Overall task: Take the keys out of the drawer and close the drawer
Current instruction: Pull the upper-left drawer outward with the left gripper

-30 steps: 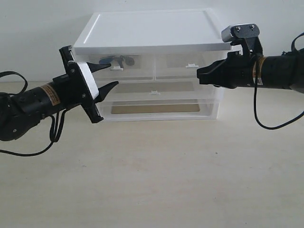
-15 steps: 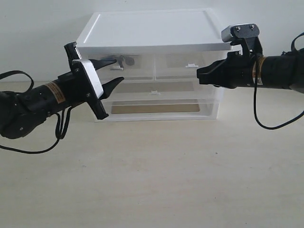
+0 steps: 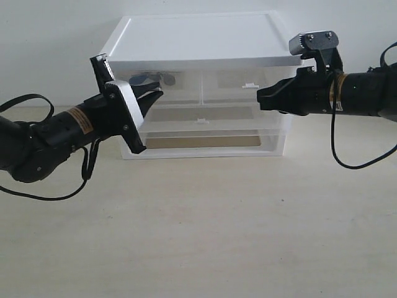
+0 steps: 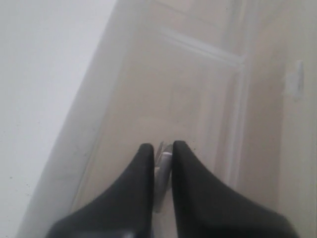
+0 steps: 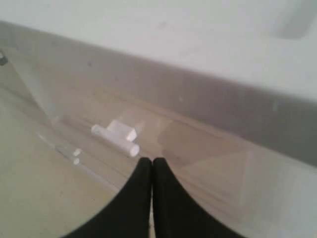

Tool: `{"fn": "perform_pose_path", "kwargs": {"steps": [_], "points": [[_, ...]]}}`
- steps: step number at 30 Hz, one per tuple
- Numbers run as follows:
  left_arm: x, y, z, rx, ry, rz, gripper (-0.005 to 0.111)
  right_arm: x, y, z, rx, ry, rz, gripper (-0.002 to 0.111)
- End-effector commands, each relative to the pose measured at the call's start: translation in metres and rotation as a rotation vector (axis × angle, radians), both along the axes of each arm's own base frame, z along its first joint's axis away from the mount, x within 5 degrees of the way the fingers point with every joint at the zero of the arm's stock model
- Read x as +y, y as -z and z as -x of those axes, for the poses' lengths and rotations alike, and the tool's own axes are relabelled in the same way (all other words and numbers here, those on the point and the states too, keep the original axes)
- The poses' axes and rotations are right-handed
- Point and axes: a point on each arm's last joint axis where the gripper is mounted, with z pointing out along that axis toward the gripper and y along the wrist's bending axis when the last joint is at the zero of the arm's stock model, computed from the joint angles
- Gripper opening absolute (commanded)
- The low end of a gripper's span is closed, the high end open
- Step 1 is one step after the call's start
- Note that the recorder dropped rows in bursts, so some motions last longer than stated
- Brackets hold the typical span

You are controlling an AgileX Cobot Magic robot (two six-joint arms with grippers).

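Note:
The drawer [image 3: 183, 89] is the upper left one of the white unit [image 3: 198, 37], and its frosted front stands level with its twin. Through that front the keys [image 3: 154, 79] show as a blue tag and a dark fob. My left gripper [image 3: 156, 92] is shut on the drawer's white tab handle. In the left wrist view the tab handle [image 4: 162, 171] sits pinched between the black fingers of the left gripper [image 4: 162, 151]. My right gripper [image 3: 260, 96] hovers shut and empty in front of the upper right drawer. The right wrist view shows the right gripper [image 5: 151, 161] a little short of that drawer's handle [image 5: 116, 135].
A full-width drawer [image 3: 205, 118] with its own small handle lies under the two upper ones, and another [image 3: 205, 143] sits below it. The unit stands on a pale table [image 3: 205, 230] against a white wall. Black cables trail from both arms.
My left gripper has moved right and up to the upper left drawer's handle and closed its open jaws on it. The right arm has stayed still.

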Motion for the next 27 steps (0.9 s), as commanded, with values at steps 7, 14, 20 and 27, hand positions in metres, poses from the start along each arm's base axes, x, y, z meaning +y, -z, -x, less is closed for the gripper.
{"fn": "perform_pose_path", "kwargs": {"steps": [7, 14, 20, 27], "points": [[0.018, 0.008, -0.009, 0.080, -0.183, -0.022, 0.004, -0.009, -0.003, -0.008, 0.009, 0.093, -0.004, 0.000], [0.005, 0.015, 0.016, 0.113, -0.141, -0.053, 0.004, -0.009, -0.003, -0.008, 0.006, 0.094, -0.001, 0.000], [-0.004, 0.015, 0.047, 0.099, -0.148, -0.130, 0.004, -0.009, -0.003, -0.008, 0.003, 0.093, 0.002, 0.000], [0.002, 0.006, 0.068, 0.084, -0.140, -0.119, 0.004, -0.009, -0.003, -0.008, 0.002, 0.092, 0.004, 0.000]]}}
